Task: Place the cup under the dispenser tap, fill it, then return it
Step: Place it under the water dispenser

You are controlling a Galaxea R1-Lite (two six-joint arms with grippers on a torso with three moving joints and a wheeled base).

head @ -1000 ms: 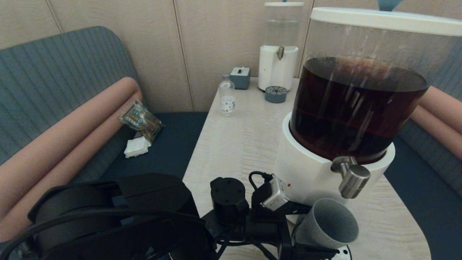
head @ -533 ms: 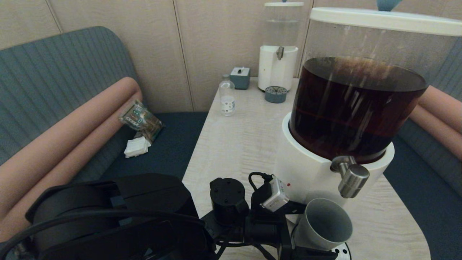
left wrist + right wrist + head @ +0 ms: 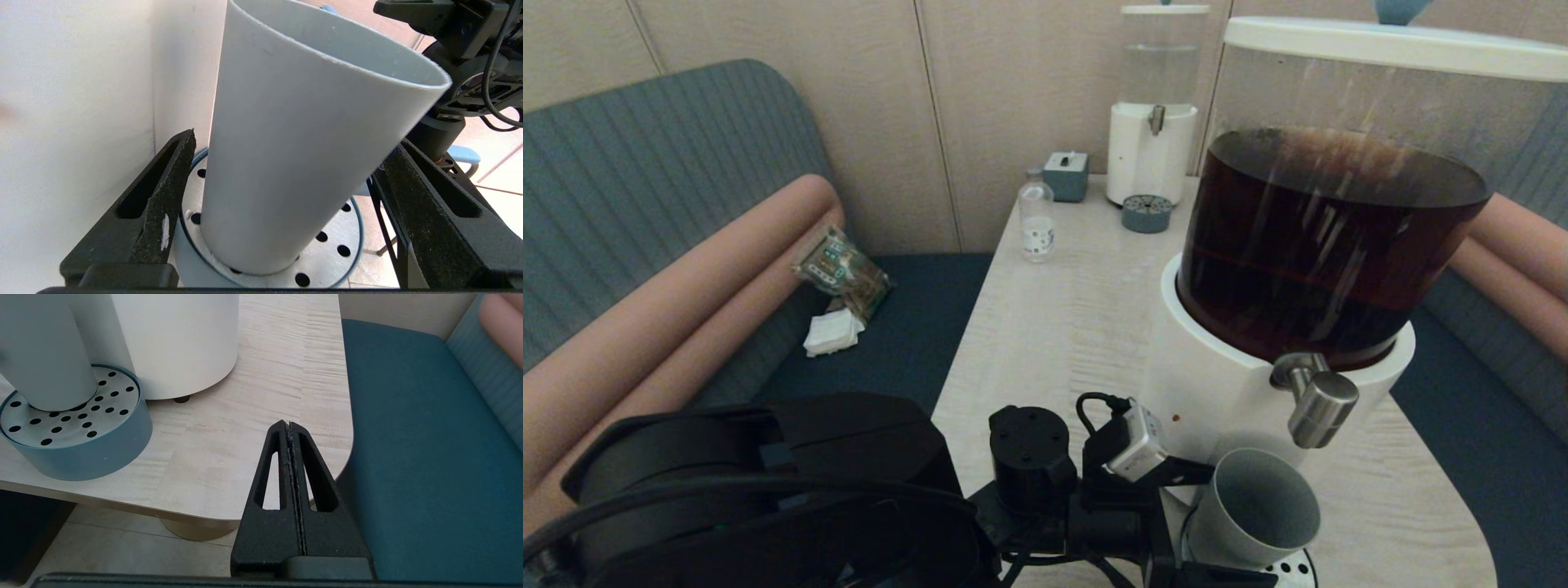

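Note:
The grey-green cup (image 3: pixel 1254 510) stands on the perforated drip tray (image 3: pixel 1297 568), directly below the brushed-steel dispenser tap (image 3: pixel 1319 402) of the large dispenser with dark brown liquid. No liquid runs from the tap. My left gripper (image 3: pixel 294 143) is open around the cup (image 3: pixel 302 134), one finger on each side, and the finger (image 3: pixel 165 196) nearer the dispenser's white wall stands clear of it. The tray (image 3: pixel 339 253) shows under the cup's foot. My right gripper (image 3: pixel 288 424) is shut and empty, hanging over the table's near right corner, apart from the cup (image 3: pixel 45 355).
The dispenser's white base (image 3: pixel 1225 392) stands close behind the cup. At the table's far end are a small clear-liquid dispenser (image 3: pixel 1153 122), a clear bottle (image 3: pixel 1037 216), a grey box (image 3: pixel 1067 174) and a small grey tray (image 3: pixel 1147 214). Blue bench seats flank the table (image 3: pixel 1054 327).
The cup has shifted slightly left and settled on the tray. My left arm has drawn back a little toward the left. The right arm has not moved.

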